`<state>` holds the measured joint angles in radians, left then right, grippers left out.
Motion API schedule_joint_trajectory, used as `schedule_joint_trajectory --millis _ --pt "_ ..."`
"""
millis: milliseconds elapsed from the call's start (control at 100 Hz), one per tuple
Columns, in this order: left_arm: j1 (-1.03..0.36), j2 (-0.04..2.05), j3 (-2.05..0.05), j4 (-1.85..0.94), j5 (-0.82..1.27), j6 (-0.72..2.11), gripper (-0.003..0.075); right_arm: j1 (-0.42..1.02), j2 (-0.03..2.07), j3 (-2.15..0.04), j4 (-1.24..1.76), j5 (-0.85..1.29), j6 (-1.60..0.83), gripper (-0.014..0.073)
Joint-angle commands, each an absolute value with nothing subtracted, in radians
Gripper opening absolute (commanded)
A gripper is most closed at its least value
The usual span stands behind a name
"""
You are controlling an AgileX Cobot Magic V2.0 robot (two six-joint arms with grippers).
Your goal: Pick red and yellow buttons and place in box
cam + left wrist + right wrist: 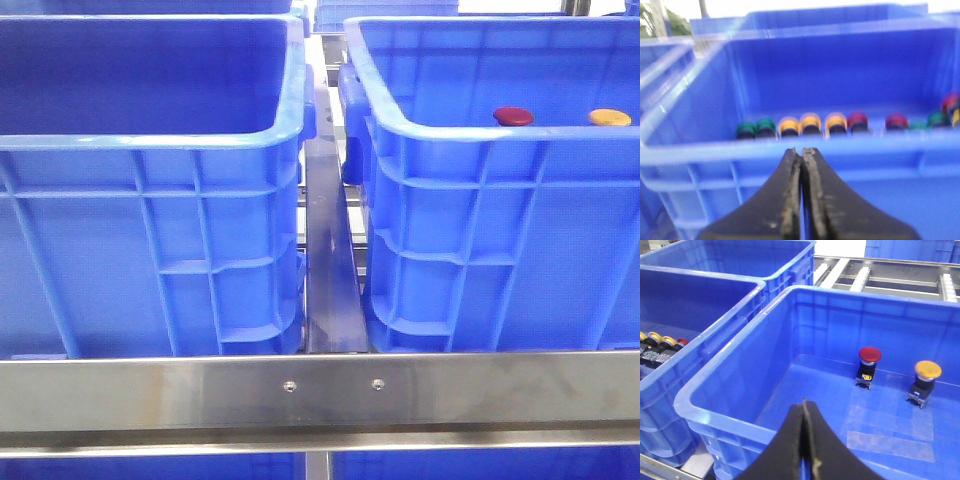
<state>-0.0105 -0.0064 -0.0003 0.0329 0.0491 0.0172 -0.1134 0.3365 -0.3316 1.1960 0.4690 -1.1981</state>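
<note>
Both buttons already sit in the right-hand crate

Two large blue crates fill the front view side by side, with a metal rail across the foreground. The left crate holds the stock: the left wrist view shows a row of green, yellow and red buttons along its floor. The right crate, the box, holds just two pieces.

Inside the box, the red button and the yellow button stand upright on their dark bases, near each other but apart, beside the far wall. Judged from this, both placements look done, and little seems left beyond drawing the arms back.

Neither arm carries anything. The left gripper hangs just outside the stock crate's near rim with its jaws pressed together and nothing between them. The right gripper hovers over the box's near rim, likewise closed and empty, well apart from both buttons.
</note>
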Motion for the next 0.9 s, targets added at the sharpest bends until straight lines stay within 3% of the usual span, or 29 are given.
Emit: schedule_joint_trajectory --millis 0,890 --pt "-0.005 -0.036 0.053 0.032 -0.019 -0.016 -0.0020 -0.115 0.345 -0.359 1.225 0.451 -1.198 -0.0069" --pt "0.010 -0.036 0.053 0.032 -0.016 -0.016 -0.0020 -0.115 0.345 -0.359 1.225 0.458 -1.198 -0.0069"
